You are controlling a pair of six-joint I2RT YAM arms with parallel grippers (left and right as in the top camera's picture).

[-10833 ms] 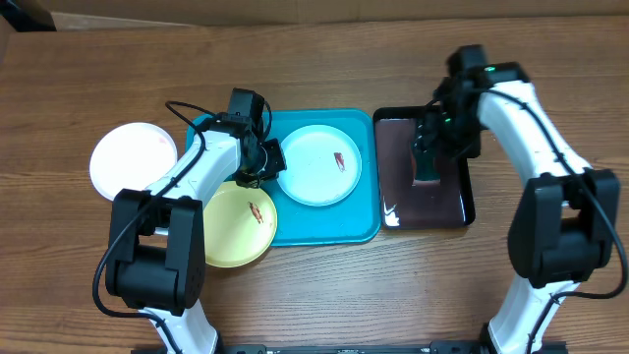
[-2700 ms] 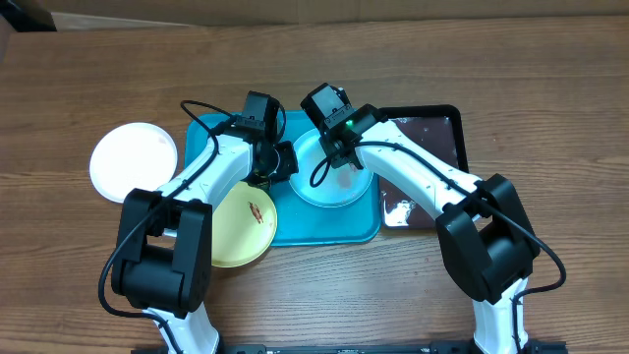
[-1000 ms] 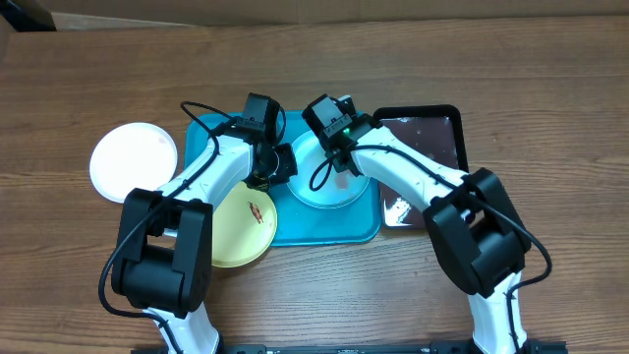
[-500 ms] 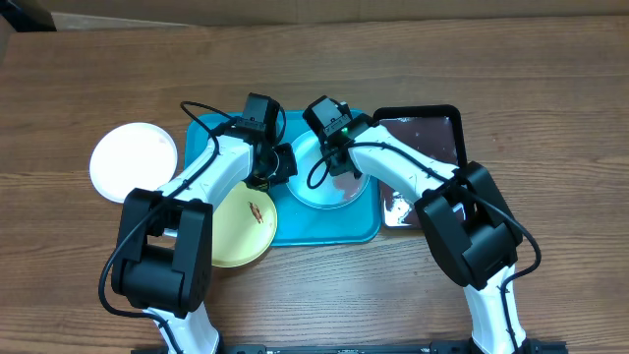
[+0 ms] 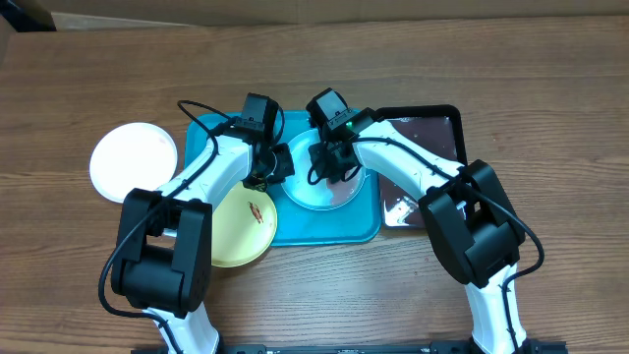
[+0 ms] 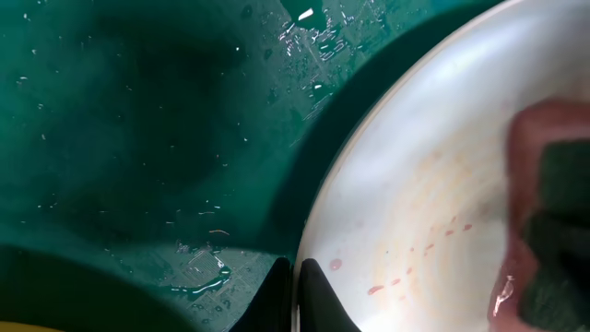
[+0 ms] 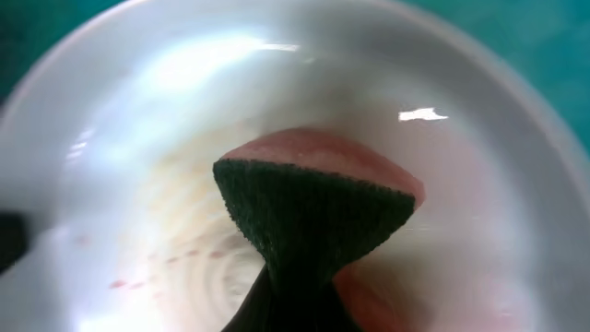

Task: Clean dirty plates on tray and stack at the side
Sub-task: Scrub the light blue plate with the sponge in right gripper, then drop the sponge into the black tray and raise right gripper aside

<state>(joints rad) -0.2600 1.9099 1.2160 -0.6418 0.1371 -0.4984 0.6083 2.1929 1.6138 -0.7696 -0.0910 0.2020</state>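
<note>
On brown wood table (image 5: 550,79), near to far: yellow-green plate (image 5: 241,231) overlaps turquoise tray (image 5: 324,228) at its 7 o'clock corner, tray long axis 9-to-3, light blue plate (image 5: 329,195) flat inside toward 3, left gripper (image 6: 297,281) pinched narrow on its 9 o'clock rim, right gripper (image 5: 332,162) clamping sponge (image 7: 313,217) against it, white plate (image 5: 133,162) off at 9, cardboard (image 5: 295,18) along far edge.

Both claws crowd blue plate (image 5: 329,195): L claw (image 5: 280,167) pinches its left rim, R claw (image 5: 330,162) w/ sponge (image 7: 313,214) sits over centre. I see a narrow gap betw. them. Yellow-green plate (image 5: 236,224) overlaps tray (image 5: 329,227) front-left corner; black tray (image 5: 437,133) just beside on right. Far tabletop (image 5: 511,69) open.
</note>
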